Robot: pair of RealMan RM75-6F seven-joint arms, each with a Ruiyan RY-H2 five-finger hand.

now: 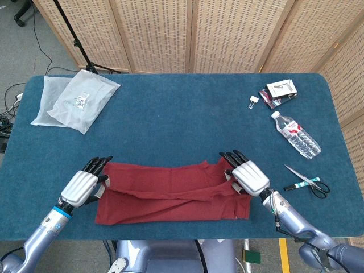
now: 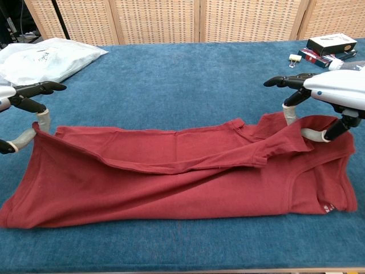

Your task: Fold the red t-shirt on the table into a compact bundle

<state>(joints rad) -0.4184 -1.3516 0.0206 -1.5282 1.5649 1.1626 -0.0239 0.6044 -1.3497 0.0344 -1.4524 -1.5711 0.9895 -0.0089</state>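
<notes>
Head view shows the red t-shirt (image 1: 170, 193) lying near the front edge of the blue bench (image 1: 182, 125), between the two hands. It is soft and light, so it will bend and sag anywhere nothing holds it up. I think it is not slippery, and it cannot break. The best places to hold it are the two ends of its loose edge, one for each hand, so the fold comes out straight.

The left hand (image 1: 81, 186) holds the left end of that edge. In the chest view the cloth is pinched between its light lower fingers (image 2: 43, 119), and its dark fingers point away over the bench. The right hand (image 1: 248, 176) holds the right end the same way, up by the neck of the shirt, with its dark fingers spread out above the cloth.

The shirt looks dark red and plain. It is a long, low shape now, with one layer lying over another. The held edge droops in the middle and makes a slanted line across the top. A small mark shows near the bottom right corner, too small to read. I think the first fold is almost done, and more folds are needed to make a small bundle
</notes>
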